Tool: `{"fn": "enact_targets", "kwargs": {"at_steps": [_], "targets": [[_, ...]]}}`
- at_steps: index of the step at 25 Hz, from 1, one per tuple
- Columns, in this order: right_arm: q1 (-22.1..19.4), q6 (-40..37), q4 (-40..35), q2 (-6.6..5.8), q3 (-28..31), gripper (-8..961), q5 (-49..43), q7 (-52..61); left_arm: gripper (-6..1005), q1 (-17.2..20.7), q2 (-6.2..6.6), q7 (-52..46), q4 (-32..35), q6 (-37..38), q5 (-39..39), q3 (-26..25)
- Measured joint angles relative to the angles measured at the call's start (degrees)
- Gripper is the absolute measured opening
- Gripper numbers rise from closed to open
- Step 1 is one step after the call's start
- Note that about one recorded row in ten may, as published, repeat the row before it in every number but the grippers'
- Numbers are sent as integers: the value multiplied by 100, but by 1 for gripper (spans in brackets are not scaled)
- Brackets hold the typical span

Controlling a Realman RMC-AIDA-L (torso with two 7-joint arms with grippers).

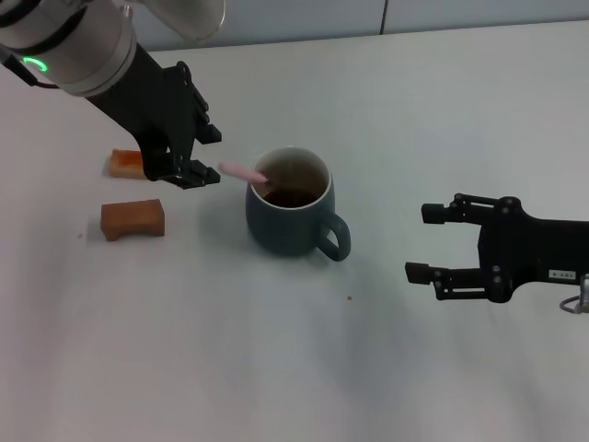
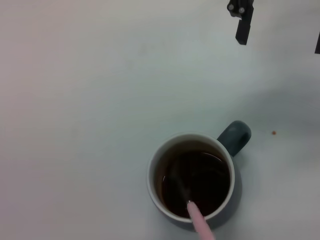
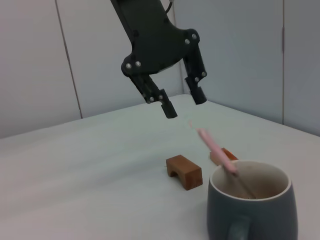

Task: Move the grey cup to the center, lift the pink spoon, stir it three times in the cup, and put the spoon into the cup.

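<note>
1. The grey cup [image 1: 293,216] stands upright on the white table [image 1: 276,368], its loop handle turned toward the right arm's side and a little toward the robot. It holds dark brown liquid.

2. The pink spoon [image 1: 245,173] rests in the cup, its bowl end down in the liquid and its stem leaning on the rim. The pale pink handle sticks out over the rim, slanting up toward the left gripper.

3. The left gripper [image 1: 204,156] hangs above the table just beside the cup, on the side away from the handle. Its fingers stand apart with nothing between them. The tip of the spoon's handle lies just beyond the fingertips; from the right wrist view [image 3: 181,102] the spoon's handle sits below the fingertips, clear of them.

4. The right gripper [image 1: 421,242] is low over the table, well apart from the cup on its handle side, with its fingers spread wide and holding nothing. Its fingertips point toward the cup.

5. Two small orange-brown wooden blocks lie on the far side of the left gripper's fingers from the cup: a bridge-shaped block [image 1: 132,219] nearer the robot, and a second block [image 1: 126,163] partly hidden behind the left gripper.
</note>
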Motion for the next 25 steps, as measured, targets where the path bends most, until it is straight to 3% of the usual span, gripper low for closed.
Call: {"fn": "enact_targets", "kwargs": {"at_steps": [4, 9, 13, 16, 18, 20, 25], "targets": [[3, 17, 0, 0, -15, 820, -2, 1, 428, 4, -4, -11, 3, -61, -138, -71], [2, 30, -21, 0, 5, 820, -6, 2, 564, 227, 32, 83, 264, -461, -793, -553], [-43, 31, -45, 0, 89, 820, 57, -12, 751, 864, 54, 428, 572, -968, -2010, -1067], [-45, 30, -49, 3, 114, 820, 60, -11, 774, 1111, 66, 635, 467, -1058, -2490, -1333], [-46, 22, -60, 0, 123, 819, 62, -11, 790, 1308, 76, 892, 183, -1001, -3015, -1734], [-53, -20, -90, -1, 189, 819, 67, -8, 805, 1575, 126, 1434, -551, -739, -3797, -2427], [-87, -128, -125, 0, 332, 819, 252, -8, 805, 2046, 153, 2332, -1461, -639, -4181, -2773]]}}
